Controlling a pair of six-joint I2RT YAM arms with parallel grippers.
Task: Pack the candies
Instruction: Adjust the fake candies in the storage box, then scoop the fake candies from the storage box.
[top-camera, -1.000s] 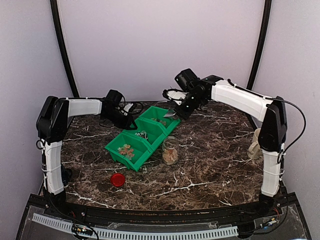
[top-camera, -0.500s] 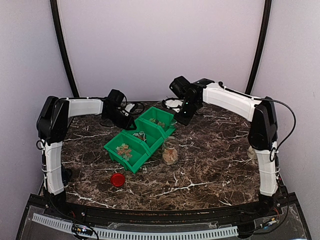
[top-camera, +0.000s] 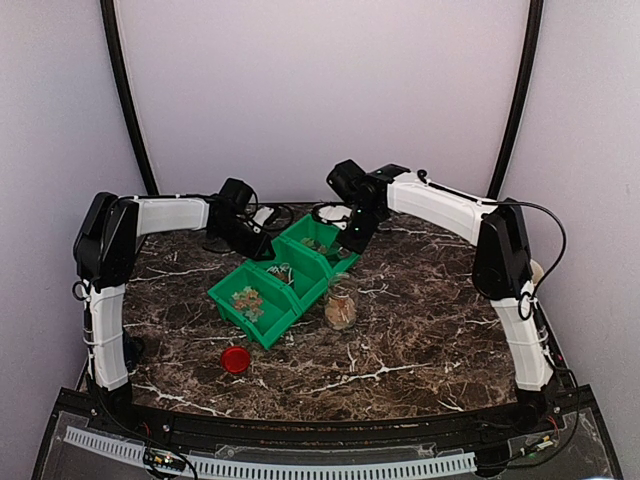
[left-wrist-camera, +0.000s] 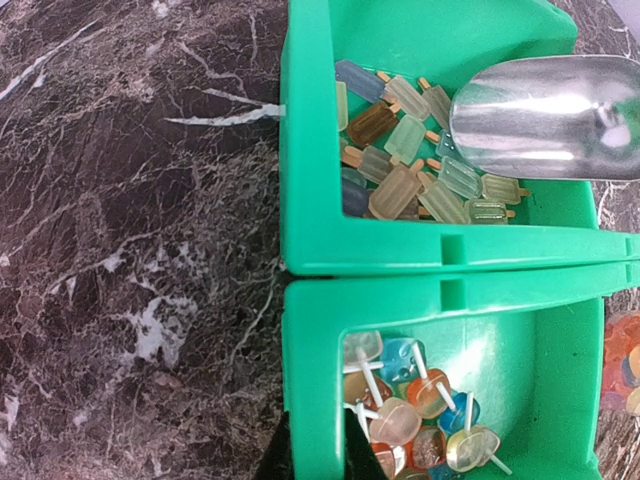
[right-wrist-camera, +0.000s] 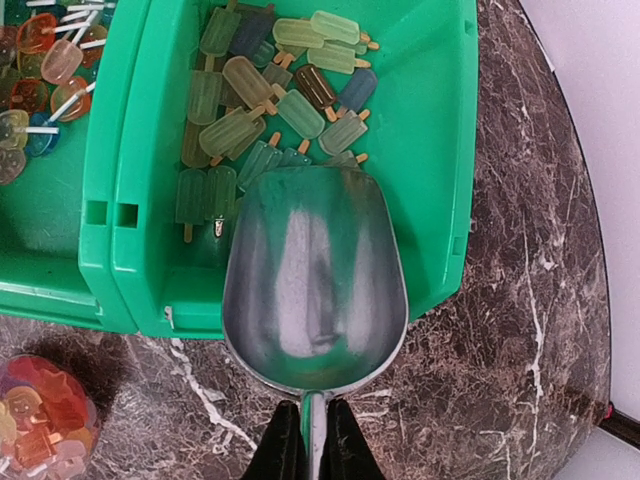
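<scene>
Three joined green bins (top-camera: 285, 275) hold the candies. The far bin has green and tan popsicle-shaped candies (right-wrist-camera: 280, 100), which also show in the left wrist view (left-wrist-camera: 410, 165). The middle bin has lollipop candies (left-wrist-camera: 415, 405). The near bin has orange candies (top-camera: 248, 300). My right gripper (right-wrist-camera: 313, 435) is shut on the handle of an empty metal scoop (right-wrist-camera: 315, 270), whose mouth lies over the far bin beside the popsicles. My left gripper (left-wrist-camera: 318, 445) is shut on the middle bin's wall (left-wrist-camera: 315, 340). A clear jar (top-camera: 340, 310) part-filled with orange candies stands right of the bins.
A round red lid (top-camera: 236, 359) lies on the marble table (top-camera: 430, 320) in front of the bins. The jar also shows at the lower left of the right wrist view (right-wrist-camera: 40, 415). A pale object stands at the table's right edge behind the right arm.
My right arm has lowered the scoop over the far bin. My left gripper has stayed on the bin wall.
</scene>
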